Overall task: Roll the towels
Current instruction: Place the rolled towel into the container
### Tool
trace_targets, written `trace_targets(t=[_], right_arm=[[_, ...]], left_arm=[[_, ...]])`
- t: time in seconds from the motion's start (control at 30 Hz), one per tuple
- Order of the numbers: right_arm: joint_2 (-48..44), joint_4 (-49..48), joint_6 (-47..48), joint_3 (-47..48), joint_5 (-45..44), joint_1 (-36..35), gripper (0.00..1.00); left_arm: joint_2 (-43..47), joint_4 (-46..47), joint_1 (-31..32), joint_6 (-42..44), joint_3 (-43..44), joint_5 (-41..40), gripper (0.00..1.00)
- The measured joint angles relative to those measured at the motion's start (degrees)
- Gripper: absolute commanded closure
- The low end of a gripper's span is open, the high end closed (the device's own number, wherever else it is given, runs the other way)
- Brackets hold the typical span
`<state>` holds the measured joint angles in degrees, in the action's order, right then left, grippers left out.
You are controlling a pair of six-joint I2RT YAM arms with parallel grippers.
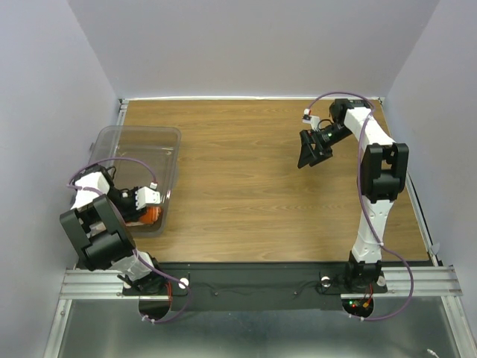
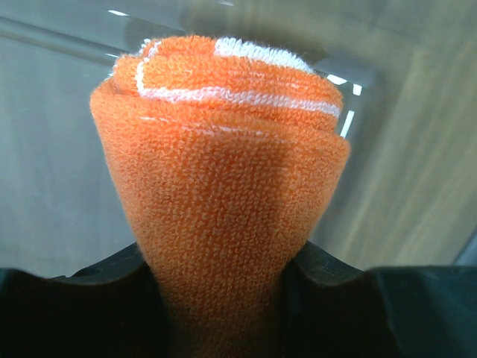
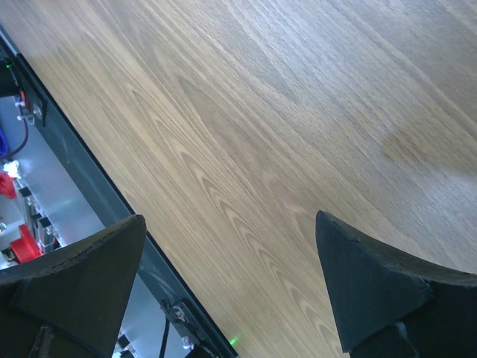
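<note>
At the lower left of the top view, inside the tub [image 1: 141, 131], the left gripper [image 1: 147, 203] pinches the rolled towel [image 2: 223, 171] — rolling looks finished, stowing underway. Next: release and lift clear. The right gripper [image 1: 307, 154] hangs spread wide — upper right.

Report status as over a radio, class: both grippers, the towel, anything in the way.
Left gripper shut on rolled orange towel, inside clear plastic tub. Right gripper open, empty, over wooden table. No obstruction seen.
</note>
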<state>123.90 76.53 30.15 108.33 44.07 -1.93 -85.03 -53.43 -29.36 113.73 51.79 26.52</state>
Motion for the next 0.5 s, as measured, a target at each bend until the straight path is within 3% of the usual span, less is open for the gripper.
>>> trace_targets(t=[0.2,0.5], right_arm=[[0.0,0.0,-0.4,0.2,-0.4,0.0,0.0],[0.1,0.0,-0.6,0.7,-1.2,0.0,0.0]], left_arm=[[-2.0,-1.8,0.0,0.0,1.6,-2.2,0.95],[-2.0,-1.4,0.0,0.1,1.0,-4.7,0.66]])
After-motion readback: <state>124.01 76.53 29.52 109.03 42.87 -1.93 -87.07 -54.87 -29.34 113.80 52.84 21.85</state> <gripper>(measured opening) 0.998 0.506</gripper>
